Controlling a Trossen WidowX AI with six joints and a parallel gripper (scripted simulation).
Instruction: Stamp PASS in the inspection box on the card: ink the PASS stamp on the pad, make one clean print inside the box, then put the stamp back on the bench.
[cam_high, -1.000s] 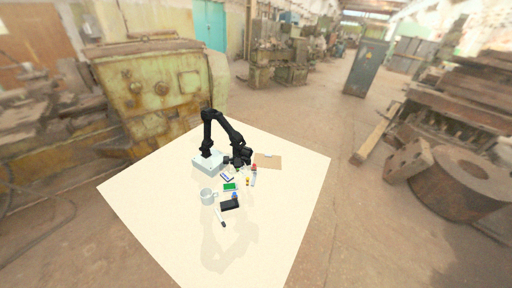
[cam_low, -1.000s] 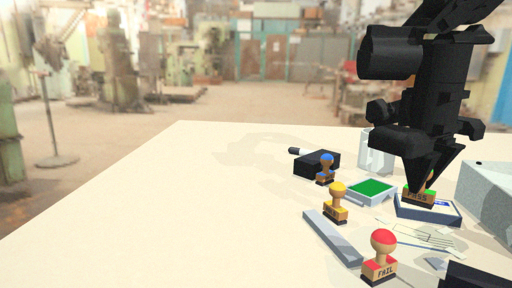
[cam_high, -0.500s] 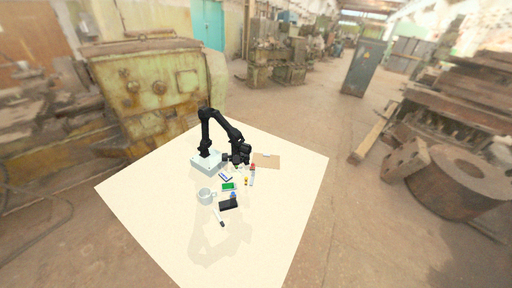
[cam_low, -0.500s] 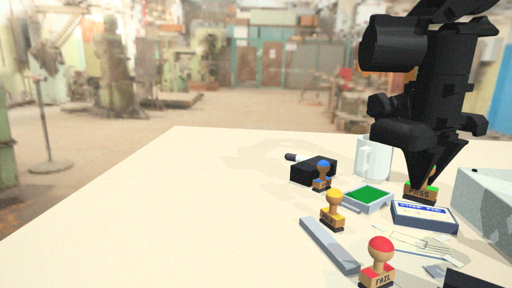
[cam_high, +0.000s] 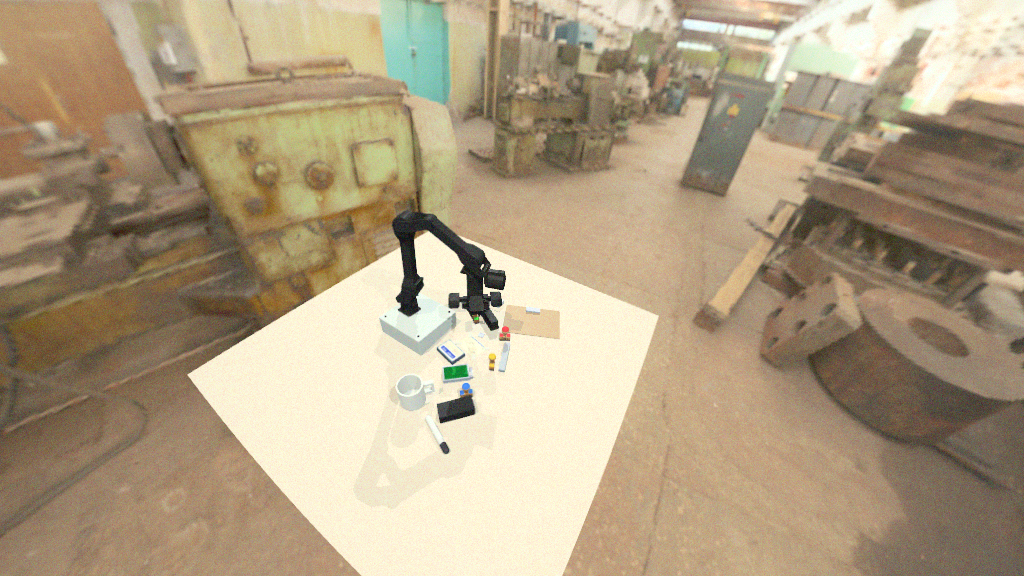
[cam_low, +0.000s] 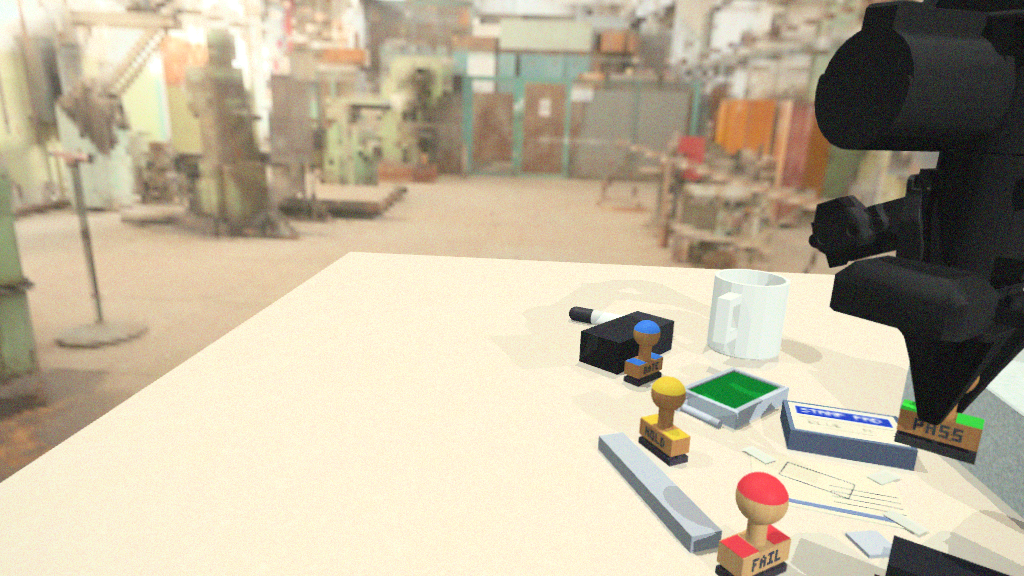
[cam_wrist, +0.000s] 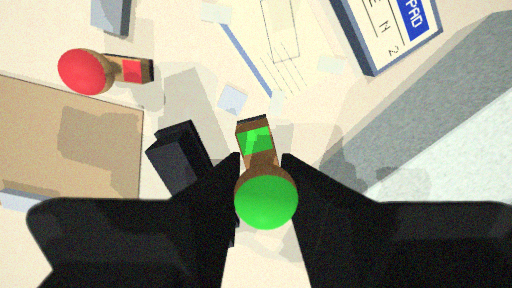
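My gripper (cam_low: 952, 411) (cam_wrist: 260, 160) is shut on the neck of the green-topped PASS stamp (cam_high: 475, 319) (cam_low: 938, 434) (cam_wrist: 266, 202). The stamp hangs upright above the bench, between the card and the arm's base. The card, with its blue stripe (cam_low: 844, 509) (cam_wrist: 247, 60), lies flat with small paper pieces at its edges. Its inspection box (cam_low: 819, 474) (cam_wrist: 267, 30) is a thin outline; its inside looks pale. The open pad (cam_high: 456, 372) (cam_low: 733, 388) with green ink lies farther off, past the closed STAMP PAD tin (cam_high: 450, 351) (cam_low: 844, 431) (cam_wrist: 385, 30).
The red FAIL stamp (cam_high: 504, 333) (cam_low: 761, 490) (cam_wrist: 82, 71) stands near the clipboard (cam_high: 544, 325) (cam_wrist: 30, 130). A grey bar (cam_high: 504, 356) (cam_low: 655, 490), the yellow HOLD stamp (cam_low: 668, 390), a blue-topped stamp (cam_low: 646, 333), black block (cam_high: 456, 409), mug (cam_low: 748, 315) and marker (cam_high: 436, 434) lie or stand beyond.
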